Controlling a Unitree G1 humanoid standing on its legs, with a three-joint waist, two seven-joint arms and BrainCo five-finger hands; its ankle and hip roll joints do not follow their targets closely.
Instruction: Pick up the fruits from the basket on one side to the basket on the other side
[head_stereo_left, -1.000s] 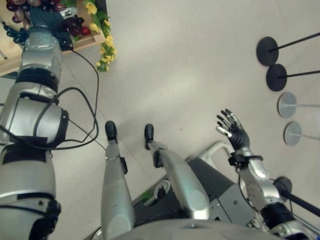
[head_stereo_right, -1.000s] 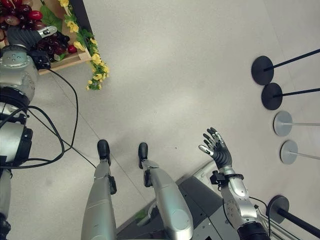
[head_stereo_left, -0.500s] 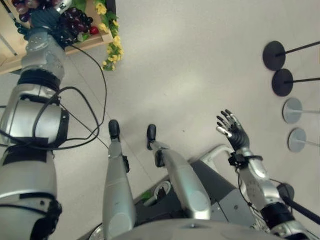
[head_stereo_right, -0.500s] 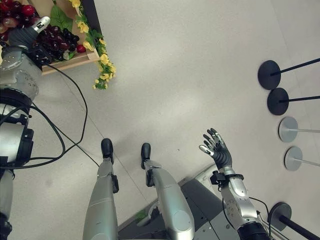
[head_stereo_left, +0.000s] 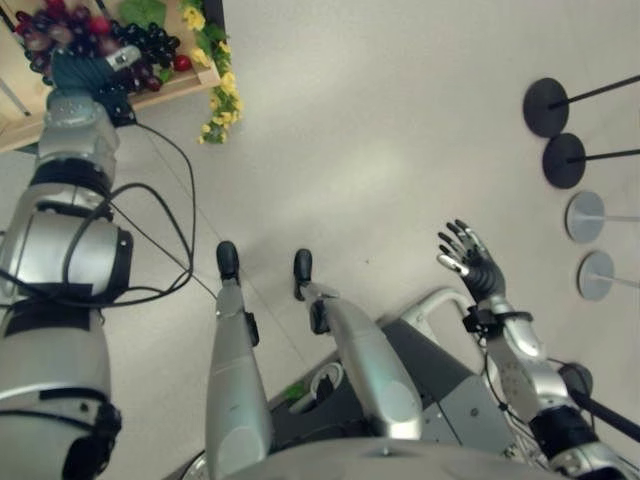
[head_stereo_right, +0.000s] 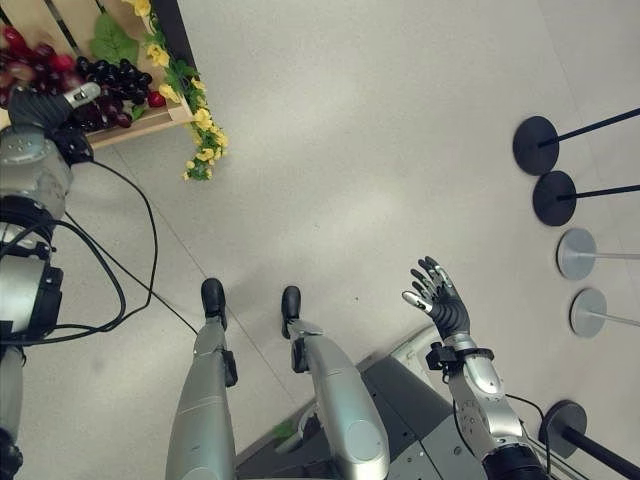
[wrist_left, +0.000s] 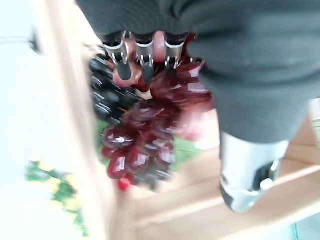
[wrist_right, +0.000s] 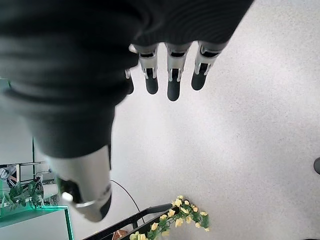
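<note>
A bunch of red grapes (wrist_left: 150, 135) seems to be under the open left hand (wrist_left: 145, 55) over the wooden basket (head_stereo_right: 150, 122) (yellow flowers (head_stereo_right: 205, 140) on its edge), while the right hand (head_stereo_right: 440, 300) is held open, empty, over the floor.

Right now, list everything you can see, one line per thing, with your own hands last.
Wooden crate: one, light wood, at the robot's far left.
Red grapes: one bunch, dark red, under the left hand's fingers in the crate.
Black grapes: one bunch, in the crate.
Green leaves: a few, in the crate.
Yellow flower garland: one, yellow and green, along the crate's edge.
Round stand bases: three black, two grey, right side of the floor.
Left hand: over the grapes, fingers open over the red bunch.
Right hand: open, raised over the floor.
</note>
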